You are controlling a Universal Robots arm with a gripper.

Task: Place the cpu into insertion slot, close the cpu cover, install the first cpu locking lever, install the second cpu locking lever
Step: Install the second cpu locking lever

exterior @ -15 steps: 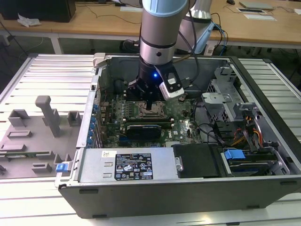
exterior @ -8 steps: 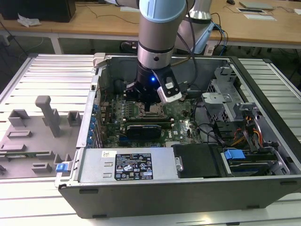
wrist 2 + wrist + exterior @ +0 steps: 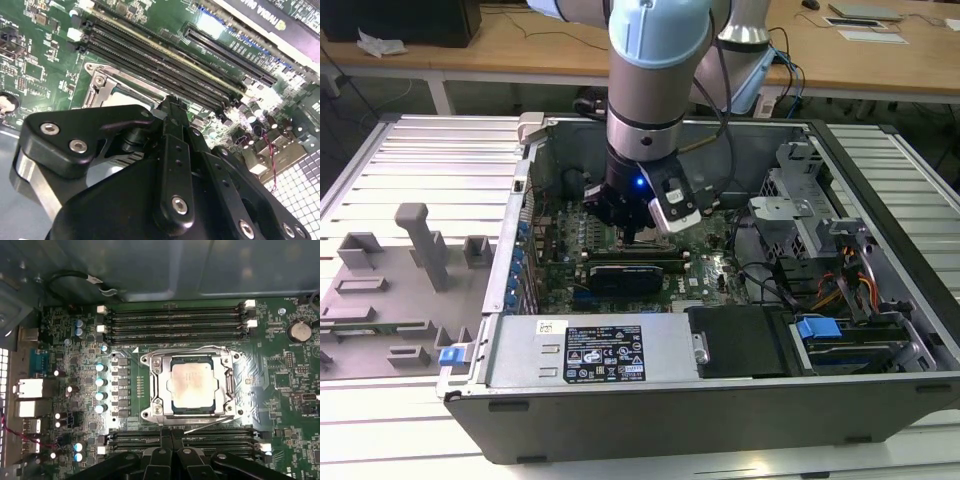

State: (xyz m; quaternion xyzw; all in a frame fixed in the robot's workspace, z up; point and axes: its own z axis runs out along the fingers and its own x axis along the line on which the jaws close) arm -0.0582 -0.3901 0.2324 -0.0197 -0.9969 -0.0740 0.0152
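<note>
First wrist view looks straight down on the cpu [image 3: 192,386], sitting in the insertion slot [image 3: 229,385] with the cpu cover [image 3: 156,371] shut over its edges. A thin locking lever [image 3: 207,425] lies by the near edge; I think the lever step is in hand, and it calls for careful pushing. The hand [image 3: 171,436] is pinched shut, holding nothing. Exterior view shows the whole computer case [image 3: 880,180] on the bench [image 3: 410,160].
</note>
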